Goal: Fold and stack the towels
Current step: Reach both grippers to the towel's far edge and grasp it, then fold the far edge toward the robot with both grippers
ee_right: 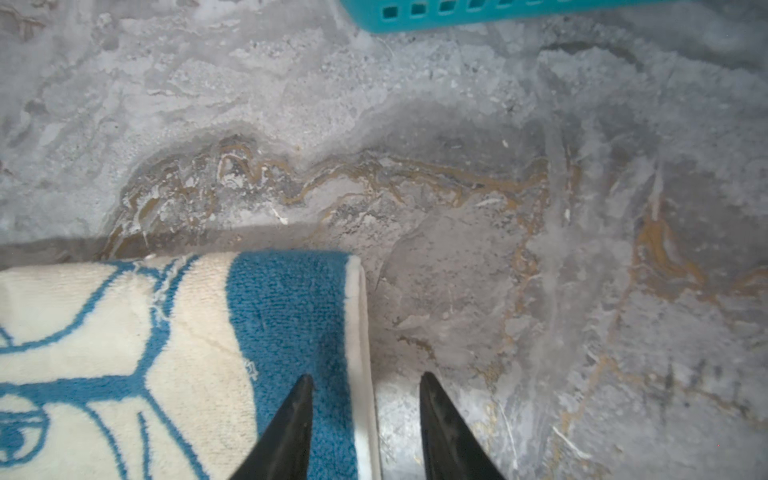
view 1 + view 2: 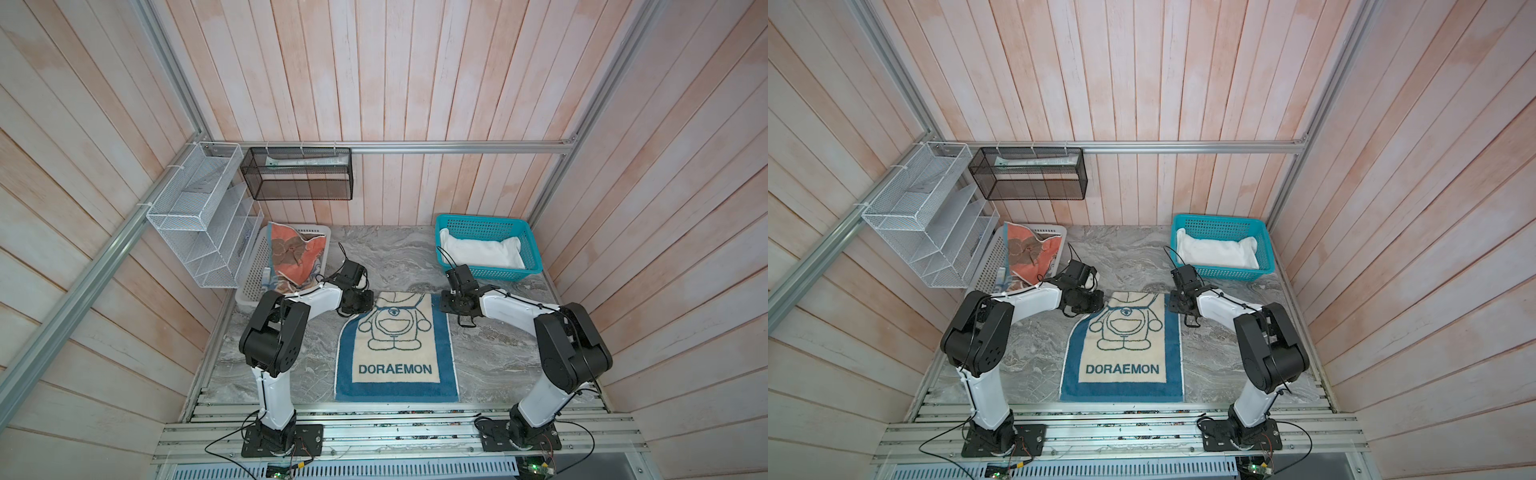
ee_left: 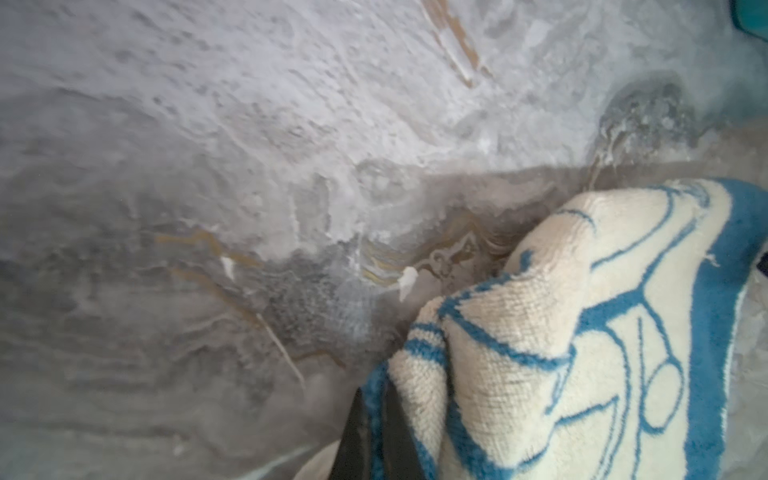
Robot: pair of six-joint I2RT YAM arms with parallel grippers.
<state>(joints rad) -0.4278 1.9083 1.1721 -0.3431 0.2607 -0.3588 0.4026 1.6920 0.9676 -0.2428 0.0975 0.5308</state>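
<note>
White arm links (image 2: 272, 395), bulky black joints (image 2: 270, 332), black base plates (image 2: 311, 440), pointed black jaws

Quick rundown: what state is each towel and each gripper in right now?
Doraemon towel: spread face up on the table, far left corner bunched.
Left gripper: shut on the Doraemon towel's far left corner.
Right gripper: open, jaws straddling that towel's right edge.
Orange towel: crumpled, unfolded, in the white basket.
White towel: lying in the teal basket.

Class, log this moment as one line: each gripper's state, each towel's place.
left gripper: shut on Doraemon towel corner; right gripper: open, straddling that towel's edge; white towel: in teal basket; orange towel: in white basket
</note>
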